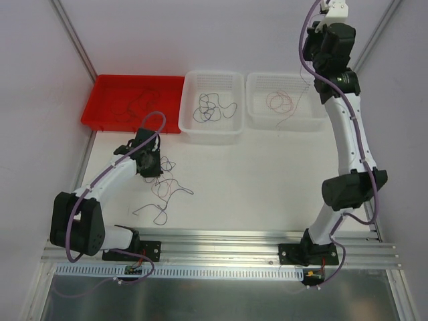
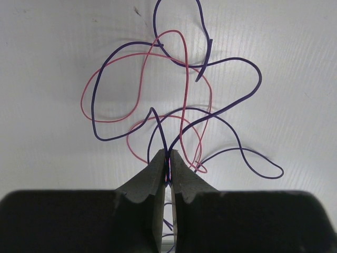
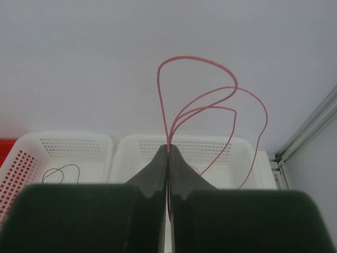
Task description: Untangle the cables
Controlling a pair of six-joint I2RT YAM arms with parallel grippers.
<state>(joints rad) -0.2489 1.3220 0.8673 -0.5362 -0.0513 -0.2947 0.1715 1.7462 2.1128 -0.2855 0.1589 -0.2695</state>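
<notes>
A tangle of thin cables (image 1: pixel 166 189) lies on the white table in front of the left arm. In the left wrist view it is dark purple wire (image 2: pixel 260 79) looped through red wire (image 2: pixel 186 63). My left gripper (image 2: pixel 168 157) is down at the tangle (image 1: pixel 150 164) and shut on purple wire at its tips. My right gripper (image 3: pixel 168 148) is raised high at the back right (image 1: pixel 332 9) and shut on a red cable (image 3: pixel 197 57). That cable loops out ahead of the tips and hangs toward the right white basket (image 3: pixel 231 141).
Three containers stand in a row at the back: a red tray (image 1: pixel 107 83) with dark cables, a middle white basket (image 1: pixel 194 79) with black cables (image 1: pixel 210 107), and the right white basket (image 1: pixel 257 80) with red cables (image 1: pixel 281 101). A metal rail runs along the near edge.
</notes>
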